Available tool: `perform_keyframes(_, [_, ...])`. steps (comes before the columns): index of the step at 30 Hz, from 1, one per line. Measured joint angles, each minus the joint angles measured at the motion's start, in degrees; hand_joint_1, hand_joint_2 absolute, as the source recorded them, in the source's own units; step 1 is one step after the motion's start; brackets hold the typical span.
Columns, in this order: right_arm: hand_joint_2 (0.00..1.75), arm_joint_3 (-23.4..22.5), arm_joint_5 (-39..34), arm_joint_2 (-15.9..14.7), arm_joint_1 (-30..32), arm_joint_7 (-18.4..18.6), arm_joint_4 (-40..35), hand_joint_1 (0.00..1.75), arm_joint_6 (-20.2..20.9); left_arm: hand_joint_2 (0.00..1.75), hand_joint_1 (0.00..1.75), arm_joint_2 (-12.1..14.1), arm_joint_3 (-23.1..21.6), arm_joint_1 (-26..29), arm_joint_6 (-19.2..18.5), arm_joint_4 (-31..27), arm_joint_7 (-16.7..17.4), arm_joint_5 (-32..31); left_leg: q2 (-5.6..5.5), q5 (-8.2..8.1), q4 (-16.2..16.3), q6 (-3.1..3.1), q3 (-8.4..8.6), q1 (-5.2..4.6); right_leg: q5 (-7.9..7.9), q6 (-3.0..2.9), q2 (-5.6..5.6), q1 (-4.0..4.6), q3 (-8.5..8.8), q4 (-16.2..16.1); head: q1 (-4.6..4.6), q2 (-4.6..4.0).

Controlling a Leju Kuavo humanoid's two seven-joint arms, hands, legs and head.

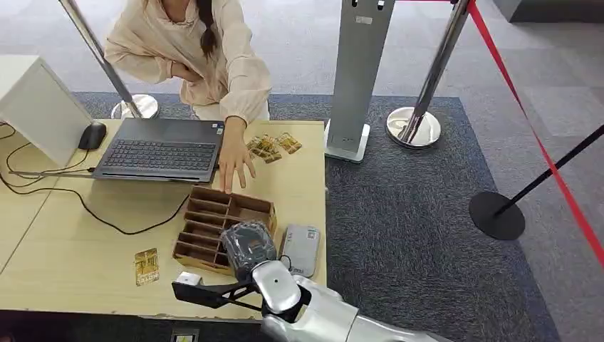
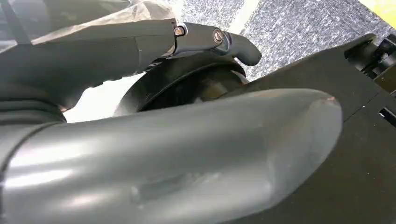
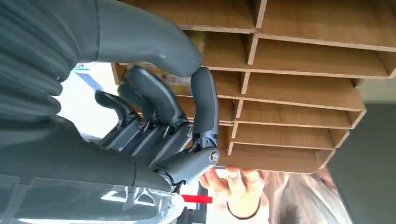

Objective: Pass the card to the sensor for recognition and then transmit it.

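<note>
Wooden table [image 1: 71, 235] carries everything, so places below are given from the slotted wooden box [image 1: 214, 214] near its front edge. Right hand [image 1: 247, 246] hangs over the box's near-right corner. In the right wrist view its fingers [image 3: 154, 98] are curled towards the thumb above the box. A gold patch shows behind them, possibly a card, but it is too hidden to say whether anything is pinched, so the grasp can't be called. Left hand [image 2: 187, 154] is seen only very close up in the left wrist view, but it is released. A person's hand [image 1: 233, 160] rests on the table touching the box's far edge. The grey sensor [image 1: 301, 249] lies flat just right of the box. A loose pile of gold cards [image 1: 271, 147] sits beyond the box, and a single card [image 1: 146, 266] lies flat to its left, well apart from the hand. Risks, as a judgement: curled fingers may catch a divider and drag or tip the light box, which could shove it into the sensor. A thin card could slip from a shallow pinch or jam edge-on in a slot. Two cards could lift together. The person's hand is near enough to get bumped if the box slides.
</note>
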Motion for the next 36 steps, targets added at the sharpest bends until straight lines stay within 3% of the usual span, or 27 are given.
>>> perform_keyframes(16, [1.75,0.0,0.5,0.0,0.0,-0.4,0.5,1.71,-0.2,0.0,0.0,0.0,0.0,0.0,0.0,0.0,0.1,-0.2,0.0,0.0,0.0,0.0,-0.01,0.0,0.0,0.0,0.0,0.0,0.0,0.0,0.02,0.0])
perform_keyframes(17, [1.75,0.0,0.5,0.0,0.0,-0.4,0.5,0.61,-0.2,0.0,0.0,0.0,0.0,0.0,0.0,0.0,0.1,-0.2,0.0,0.0,0.0,0.0,-0.01,0.0,0.0,0.0,0.0,0.0,0.0,0.0,0.02,0.0])
perform_keyframes(18, [1.75,0.0,0.5,0.0,0.0,-0.4,0.6,0.61,-0.2,0.0,0.0,0.0,0.0,0.0,0.0,0.0,0.1,-0.2,0.0,0.0,0.0,0.0,-0.01,0.0,0.0,0.0,0.0,0.0,0.0,0.0,0.02,0.0])
perform_keyframes(19, [1.75,0.0,0.5,0.0,0.0,-0.4,0.6,0.26,-0.2,0.0,0.0,0.0,0.0,0.0,0.0,0.0,0.1,-0.2,0.0,0.0,0.0,0.0,-0.01,0.0,0.0,0.0,0.0,0.0,0.0,0.0,0.02,0.0])
perform_keyframes(20, [1.75,0.0,0.6,0.0,0.0,-0.4,0.6,0.17,-0.2,0.0,0.0,0.0,0.0,0.0,0.0,0.0,0.1,-0.2,0.0,0.0,0.0,0.0,-0.02,0.0,0.0,0.0,0.0,0.0,0.0,0.0,0.02,0.0])
perform_keyframes(23, [1.75,0.0,1.7,0.0,-0.3,0.2,0.8,0.0,-0.6,0.0,0.0,0.0,0.0,0.0,-0.2,0.0,0.0,-0.2,0.0,0.0,0.0,0.0,-0.01,0.0,0.0,0.0,0.0,0.0,0.0,0.0,0.02,0.02])
perform_keyframes(36, [1.75,-1.1,4.4,0.1,-1.5,2.8,-1.3,0.0,-1.3,0.0,0.0,0.0,0.0,0.0,-0.2,0.0,0.1,-0.2,0.0,0.0,0.0,0.0,-0.02,0.0,0.0,0.0,0.0,0.0,0.0,0.0,0.0,0.0])
